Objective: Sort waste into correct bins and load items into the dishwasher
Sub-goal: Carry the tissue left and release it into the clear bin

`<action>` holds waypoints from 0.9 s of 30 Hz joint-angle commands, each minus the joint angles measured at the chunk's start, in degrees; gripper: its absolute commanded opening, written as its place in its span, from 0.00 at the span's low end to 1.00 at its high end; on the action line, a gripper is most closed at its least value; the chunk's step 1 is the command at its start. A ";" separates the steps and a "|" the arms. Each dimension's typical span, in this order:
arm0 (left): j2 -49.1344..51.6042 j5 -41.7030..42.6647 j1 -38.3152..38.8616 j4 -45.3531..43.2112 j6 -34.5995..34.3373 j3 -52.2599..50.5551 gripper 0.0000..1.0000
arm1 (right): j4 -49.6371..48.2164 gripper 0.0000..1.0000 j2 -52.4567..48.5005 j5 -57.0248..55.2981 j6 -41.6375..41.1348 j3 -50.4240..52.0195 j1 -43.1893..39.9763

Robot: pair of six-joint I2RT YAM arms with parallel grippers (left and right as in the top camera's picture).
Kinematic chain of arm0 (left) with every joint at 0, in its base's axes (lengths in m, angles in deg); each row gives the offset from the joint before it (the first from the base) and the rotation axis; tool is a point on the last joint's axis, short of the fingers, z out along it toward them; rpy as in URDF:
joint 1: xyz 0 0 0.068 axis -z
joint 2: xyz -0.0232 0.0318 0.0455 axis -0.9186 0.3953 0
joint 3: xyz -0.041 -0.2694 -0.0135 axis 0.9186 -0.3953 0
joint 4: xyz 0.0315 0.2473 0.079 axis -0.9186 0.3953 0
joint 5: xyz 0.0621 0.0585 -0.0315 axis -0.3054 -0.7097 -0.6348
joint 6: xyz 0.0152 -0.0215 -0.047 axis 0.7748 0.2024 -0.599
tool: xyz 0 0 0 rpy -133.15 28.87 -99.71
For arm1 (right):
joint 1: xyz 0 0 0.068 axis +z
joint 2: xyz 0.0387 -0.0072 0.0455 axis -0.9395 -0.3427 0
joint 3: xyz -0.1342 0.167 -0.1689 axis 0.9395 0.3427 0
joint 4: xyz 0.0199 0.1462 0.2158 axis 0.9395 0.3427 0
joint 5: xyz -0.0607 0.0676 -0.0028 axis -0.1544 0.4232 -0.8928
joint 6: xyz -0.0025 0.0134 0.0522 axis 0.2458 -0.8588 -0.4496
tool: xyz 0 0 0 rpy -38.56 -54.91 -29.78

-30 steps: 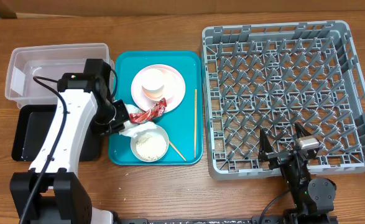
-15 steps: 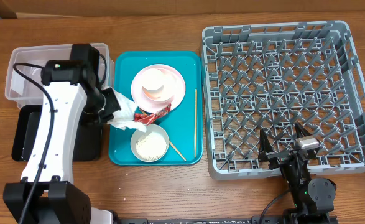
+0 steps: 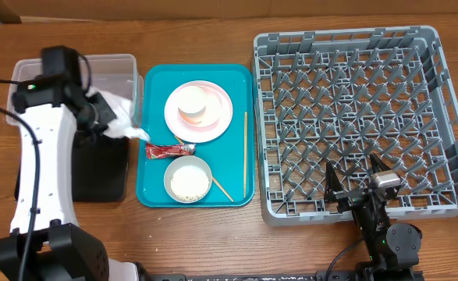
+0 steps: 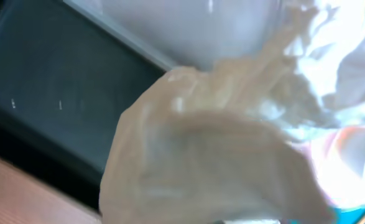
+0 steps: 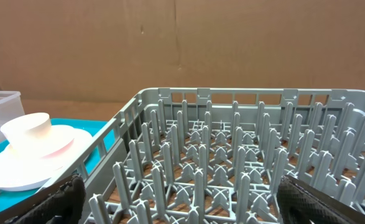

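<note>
Overhead: 1 crumpled napkin (image 3: 121, 117) clamped in left gripper (image 3: 105, 117), above right end of clear tub (image 3: 26, 78), next to black tray (image 3: 104, 168). On teal tray (image 3: 154, 82): 1 red wrapper (image 3: 168, 149), 1 pink plate (image 3: 219, 117) carrying 1 white cup (image 3: 192, 104), 1 bowl of rice (image 3: 187, 179), 2 chopsticks (image 3: 245, 152). Right gripper (image 3: 356, 185) fingers spread wide at near wall of 1 grey rack (image 3: 353, 117).

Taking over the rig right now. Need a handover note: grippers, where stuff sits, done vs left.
Left gripper: shut on a napkin, over the tub's right end, not released.
Right gripper: open, idle at the rack's near edge.
On the teal tray: wrapper, bowl of rice, cup on plate, chopsticks.
Done: nothing racked.
Left: drop napkin, bin wrapper and rice, rack the dishes and chopsticks.
</note>
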 commanded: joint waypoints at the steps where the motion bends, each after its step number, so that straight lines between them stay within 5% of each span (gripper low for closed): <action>1: -1.03 -0.68 -2.34 -4.22 -0.63 1.44 0.04 | -0.28 1.00 0.37 -0.35 0.04 0.61 -0.15; 12: 0.81 -2.64 -3.96 -21.27 -1.03 1.27 0.05 | -0.28 1.00 0.37 -0.35 0.04 0.61 -0.15; 21: 9.16 -7.45 -4.07 -26.08 -0.98 1.27 0.10 | -0.28 1.00 0.37 -0.35 0.04 0.61 -0.15; 22: 10.23 -7.74 -4.07 -26.75 -0.94 1.27 0.13 | -0.28 1.00 0.37 -0.35 0.04 0.61 -0.15; 26: 13.29 -8.04 -4.07 -29.09 -0.74 1.27 0.80 | -0.28 1.00 0.37 -0.35 0.04 0.61 -0.15; 27: 13.42 -8.02 -4.07 -29.49 -0.74 1.27 0.84 | -0.31 1.00 0.37 -0.35 0.04 0.61 -0.15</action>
